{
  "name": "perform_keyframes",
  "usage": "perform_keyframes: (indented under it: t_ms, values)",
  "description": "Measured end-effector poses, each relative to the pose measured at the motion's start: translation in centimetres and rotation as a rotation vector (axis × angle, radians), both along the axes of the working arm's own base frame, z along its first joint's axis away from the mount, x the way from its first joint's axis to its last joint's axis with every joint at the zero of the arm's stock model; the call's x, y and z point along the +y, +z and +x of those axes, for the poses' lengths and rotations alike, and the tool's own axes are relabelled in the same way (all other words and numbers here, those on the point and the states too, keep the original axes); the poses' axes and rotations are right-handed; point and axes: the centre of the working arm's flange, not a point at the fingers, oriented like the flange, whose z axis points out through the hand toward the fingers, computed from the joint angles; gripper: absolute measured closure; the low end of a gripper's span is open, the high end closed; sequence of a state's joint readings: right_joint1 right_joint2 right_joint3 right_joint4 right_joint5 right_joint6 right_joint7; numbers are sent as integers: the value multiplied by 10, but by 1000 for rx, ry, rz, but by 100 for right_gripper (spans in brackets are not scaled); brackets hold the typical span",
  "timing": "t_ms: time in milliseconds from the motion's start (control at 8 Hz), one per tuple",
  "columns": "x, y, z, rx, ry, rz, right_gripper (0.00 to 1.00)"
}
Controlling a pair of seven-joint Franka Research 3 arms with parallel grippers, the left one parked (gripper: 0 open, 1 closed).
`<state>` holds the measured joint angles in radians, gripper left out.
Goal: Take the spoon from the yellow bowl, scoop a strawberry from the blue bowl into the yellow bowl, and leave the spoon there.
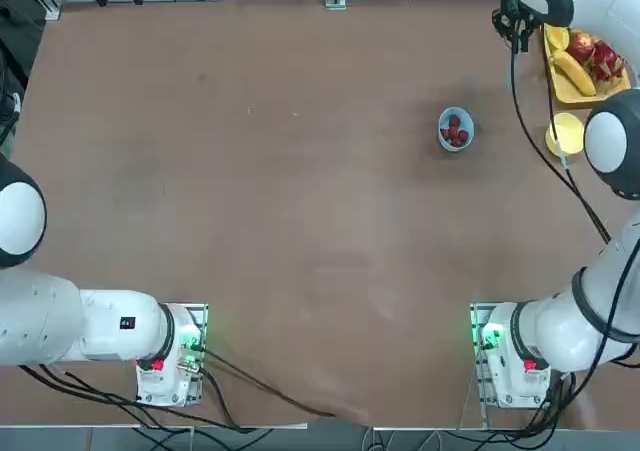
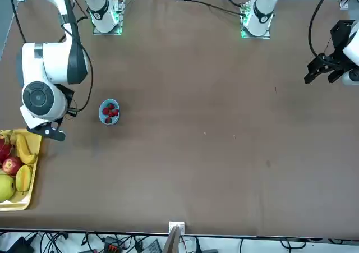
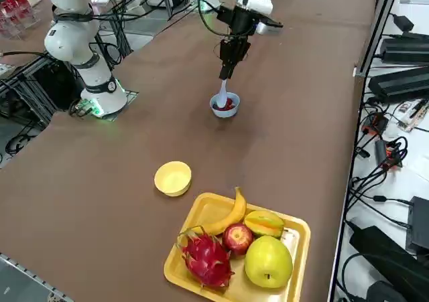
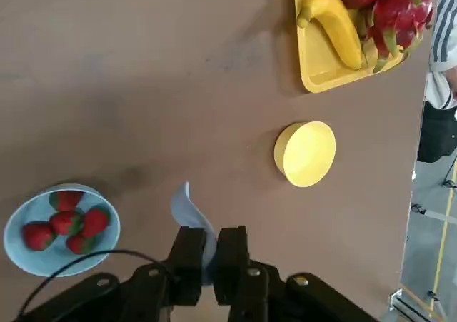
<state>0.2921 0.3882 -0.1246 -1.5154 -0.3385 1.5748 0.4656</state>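
Note:
My right gripper (image 4: 209,254) (image 3: 228,62) hangs high over the table, shut on the handle of the pale blue spoon (image 4: 188,208) (image 3: 222,94). The spoon's scoop points down and looks empty. The blue bowl (image 4: 60,228) (image 1: 455,129) (image 3: 226,106) (image 2: 109,111) holds several strawberries (image 4: 68,222). The yellow bowl (image 4: 305,153) (image 3: 173,178) (image 1: 562,133) stands empty, partly covered by my arm in the top view. In the wrist view the spoon hangs between the two bowls, nearer the blue one. In the right side view its tip lines up with the blue bowl.
A rectangular yellow tray (image 3: 201,211) (image 1: 560,93) (image 4: 312,72) with a banana, apple, dragon fruit and other fruit sits by the table's edge beyond the yellow bowl. A person's striped sleeve (image 4: 443,36) shows past that edge.

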Motion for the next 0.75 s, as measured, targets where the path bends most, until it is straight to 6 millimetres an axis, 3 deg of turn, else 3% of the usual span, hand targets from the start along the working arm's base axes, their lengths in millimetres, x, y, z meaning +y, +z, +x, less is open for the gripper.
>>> perform_keyframes:
  t_ms: [750]
  values:
    - [22, -7, -4, -29, -117, 38, 89]
